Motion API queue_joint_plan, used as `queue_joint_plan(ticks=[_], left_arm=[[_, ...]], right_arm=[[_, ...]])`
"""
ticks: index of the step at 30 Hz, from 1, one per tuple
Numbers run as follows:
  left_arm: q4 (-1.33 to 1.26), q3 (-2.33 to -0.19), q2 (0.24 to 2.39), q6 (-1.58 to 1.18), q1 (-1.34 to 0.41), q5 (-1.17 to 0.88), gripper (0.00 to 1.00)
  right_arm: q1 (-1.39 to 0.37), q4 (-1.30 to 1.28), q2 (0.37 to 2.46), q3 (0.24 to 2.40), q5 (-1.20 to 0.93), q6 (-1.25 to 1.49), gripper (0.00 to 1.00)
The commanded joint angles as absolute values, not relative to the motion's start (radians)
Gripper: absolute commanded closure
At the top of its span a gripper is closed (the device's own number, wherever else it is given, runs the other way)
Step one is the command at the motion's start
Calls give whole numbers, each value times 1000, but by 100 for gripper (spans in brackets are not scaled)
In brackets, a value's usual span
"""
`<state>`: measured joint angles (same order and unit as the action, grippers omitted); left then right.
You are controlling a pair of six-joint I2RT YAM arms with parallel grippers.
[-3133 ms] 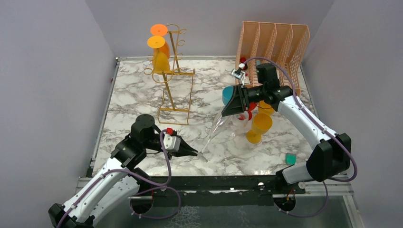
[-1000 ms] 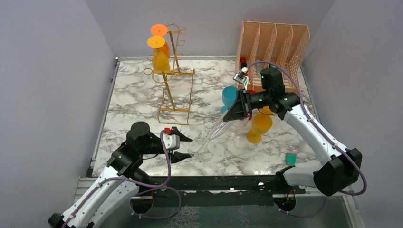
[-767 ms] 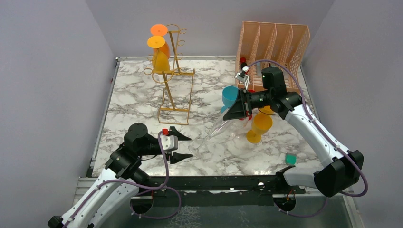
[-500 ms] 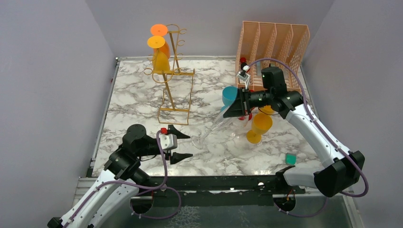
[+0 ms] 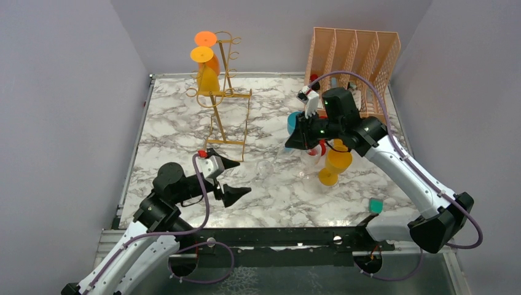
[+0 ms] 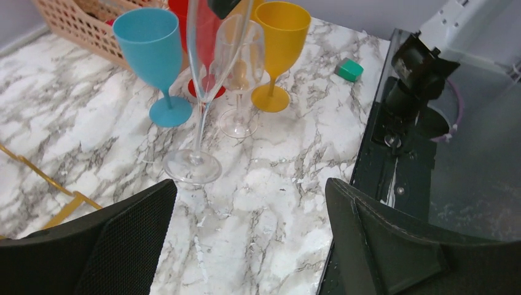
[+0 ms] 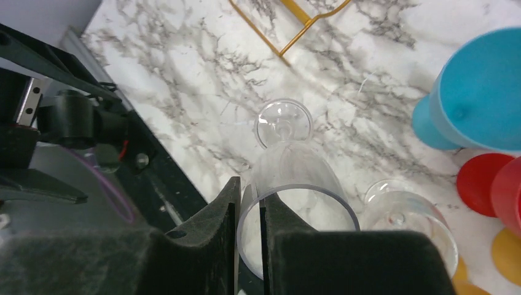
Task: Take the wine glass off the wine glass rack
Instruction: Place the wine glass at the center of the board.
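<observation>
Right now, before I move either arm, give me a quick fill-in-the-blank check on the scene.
The right gripper pinches the flute by its ____.
The left gripper holds nothing; its jaws are ____.
____ glasses hang on the rack.
Missing words: rim; open; two.
</observation>
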<state>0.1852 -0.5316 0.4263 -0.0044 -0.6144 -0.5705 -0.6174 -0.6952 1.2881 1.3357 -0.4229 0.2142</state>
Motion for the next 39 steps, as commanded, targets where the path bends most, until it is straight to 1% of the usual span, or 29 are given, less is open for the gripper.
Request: queue_joint_plan(ticks=[1, 6, 13, 19, 28, 39], left_arm=[[181, -552, 474, -169, -608, -405, 2], [214, -586, 517, -288, -608, -311, 1], [238, -568, 510, -379, -608, -231, 1], [268, -571, 479, -394, -607, -201, 1], [318, -580, 461, -400, -608, -153, 1], [335, -586, 462, -399, -607, -141, 1]], right_arm=[[-757, -706, 1325, 1415, -59, 138, 99], [-844, -731, 1406, 1462, 101, 98, 99], [-865, -770, 1522, 1547, 164, 68, 99], [-865, -802, 1600, 1590, 130, 69, 99], [-864, -832, 1700, 1661, 154, 81, 99], [-813, -814, 1752, 1720, 119, 71, 99]])
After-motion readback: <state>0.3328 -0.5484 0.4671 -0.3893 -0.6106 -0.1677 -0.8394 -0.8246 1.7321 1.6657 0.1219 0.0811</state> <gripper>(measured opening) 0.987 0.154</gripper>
